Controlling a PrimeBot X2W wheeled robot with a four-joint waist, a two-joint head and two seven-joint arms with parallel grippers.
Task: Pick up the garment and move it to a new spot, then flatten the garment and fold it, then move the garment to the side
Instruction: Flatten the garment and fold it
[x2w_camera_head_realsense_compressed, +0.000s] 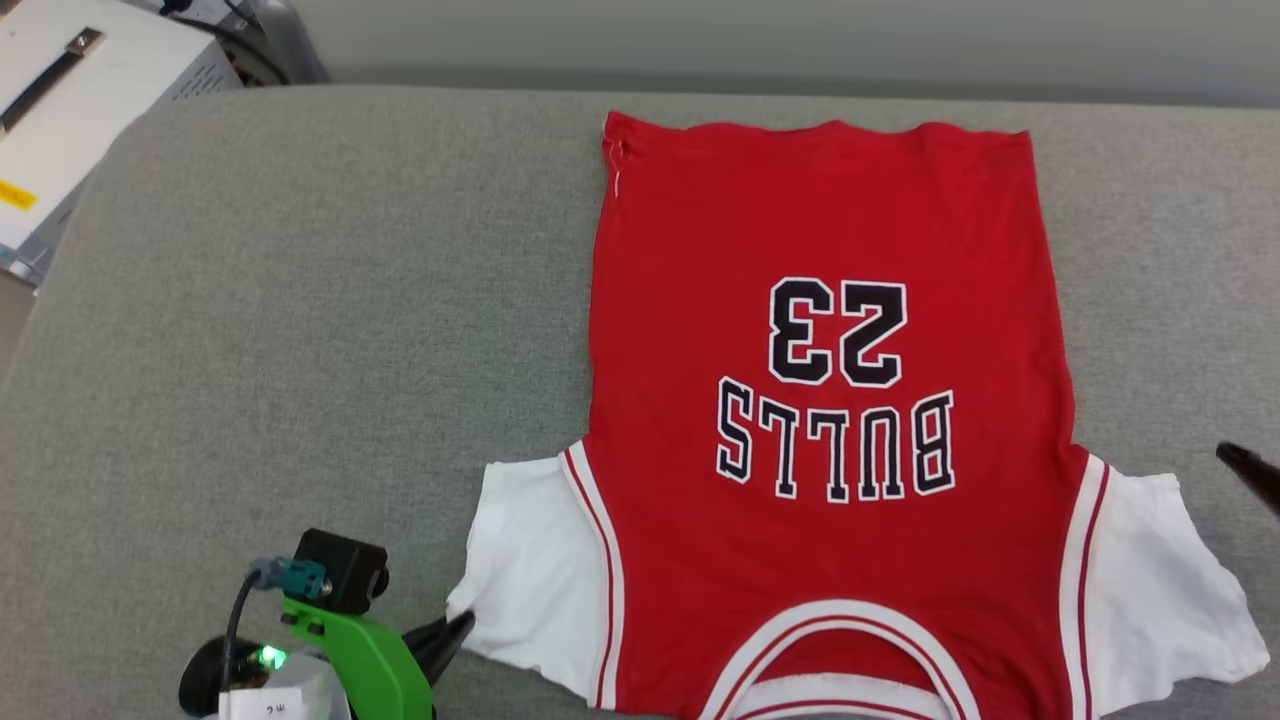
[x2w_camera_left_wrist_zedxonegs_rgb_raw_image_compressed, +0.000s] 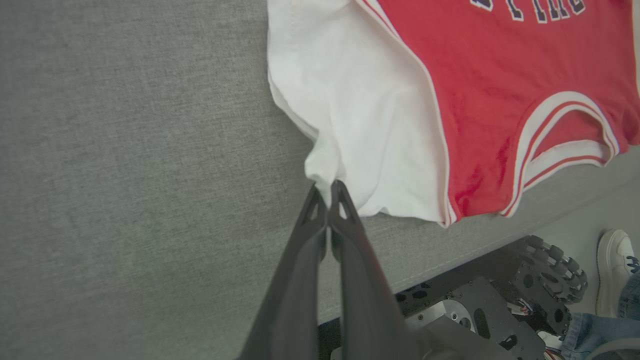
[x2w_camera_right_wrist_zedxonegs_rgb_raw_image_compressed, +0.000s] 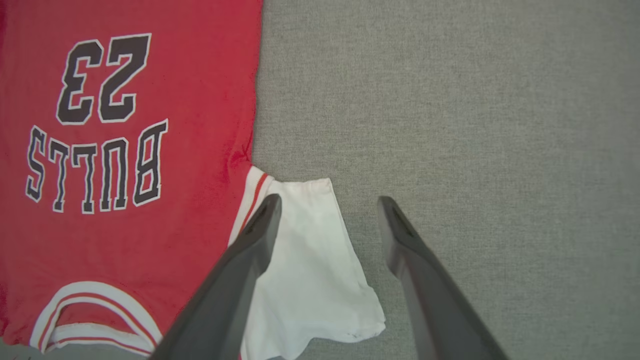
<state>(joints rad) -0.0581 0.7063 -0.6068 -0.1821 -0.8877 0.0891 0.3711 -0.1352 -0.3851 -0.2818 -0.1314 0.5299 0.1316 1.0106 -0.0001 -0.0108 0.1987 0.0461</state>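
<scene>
Left gripper pinches a corner of the left sleeve; right gripper hangs spread above the right sleeve. Lettering up, the garment lies nearly flat on the grey cushion. Flattening looks almost finished; folding likely calls for gripping both sleeves.

Head view: garment collar cut by btm edge; right gripper mostly off-frame, prob. one finger.
</scene>
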